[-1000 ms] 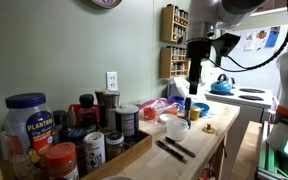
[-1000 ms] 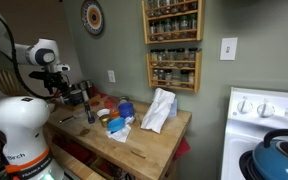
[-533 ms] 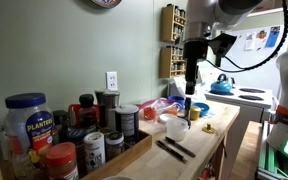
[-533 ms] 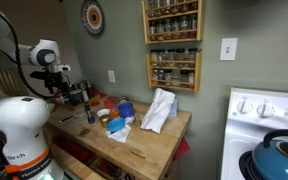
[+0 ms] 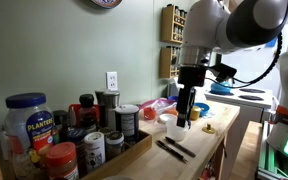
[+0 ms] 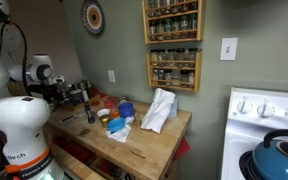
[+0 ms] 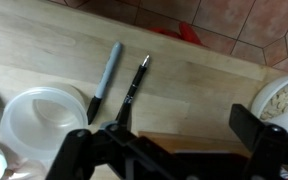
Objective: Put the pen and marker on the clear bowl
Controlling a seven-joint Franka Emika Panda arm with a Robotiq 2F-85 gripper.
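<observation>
- So, going across the wrist view: the clear bowl (image 7: 44,120) sits at about 8 o'clock on the wooden table (image 7: 214,85), and there's nothing in it.
- The marker (image 7: 105,80), the grey-blue one, lies flat on the wood just off the bowl's 1 o'clock side. Its far end aims at roughly 1 o'clock. The near end is right by the rim, but I can't tell if it touches.
- The pen (image 7: 134,88), thin and black, lies just beside the marker on its 3 o'clock side. They're nearly parallel and look apart to me.
- The gripper (image 7: 162,140) comes in from 6 o'clock with its jaws spread wide and nothing between them. The pen's near end points at the left jaw.
- Over at 3 o'clock there's a second bowl (image 7: 281,100) with something pale in it. I doubt it's part of the job.
- For progress, I'd call it zero out of two. Neither stick is lifted or in the bowl, so both pickups and both drops are left. My guess is it's lining up the first grab.
- As for writing, in an exterior view the big jar (image 5: 29,125) at 8 o'clock has a blue label reading PLANTERS.
- The other jars near it and the spice rack (image 5: 174,40) up at 1 o'clock are too small to read.
</observation>
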